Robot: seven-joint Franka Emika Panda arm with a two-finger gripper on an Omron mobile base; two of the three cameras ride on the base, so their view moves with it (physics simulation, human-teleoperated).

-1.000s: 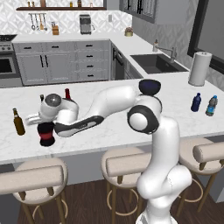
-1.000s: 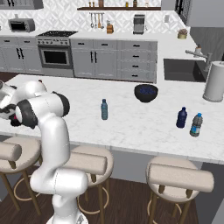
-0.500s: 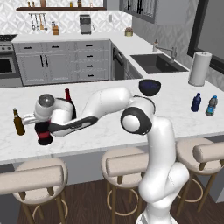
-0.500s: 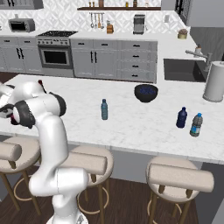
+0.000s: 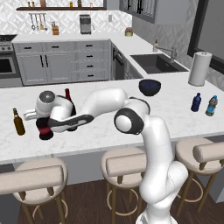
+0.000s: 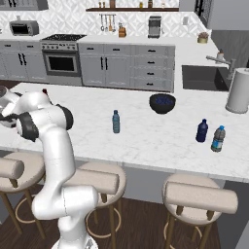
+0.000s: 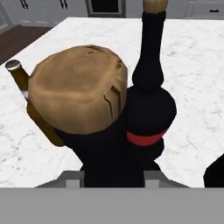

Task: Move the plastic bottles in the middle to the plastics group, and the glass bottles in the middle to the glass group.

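Even, shadowless-looking rendered light fills the kitchen, with no single source apparent. The white marble tabletop (image 5: 100, 131) reads bright and flat in both base views, while the floor beneath the stools (image 6: 199, 197) falls into dim brown. Soft, faint shadows sit under the dark bowl (image 6: 162, 103) and the small bottles. All three pictures are coarse and slightly soft, with jagged edges on thin lines. In the hand view, the cork top (image 7: 78, 87) looms close with blurry, low-detail texture, and the black bottle body (image 7: 151, 109) shows almost no highlight or glare.
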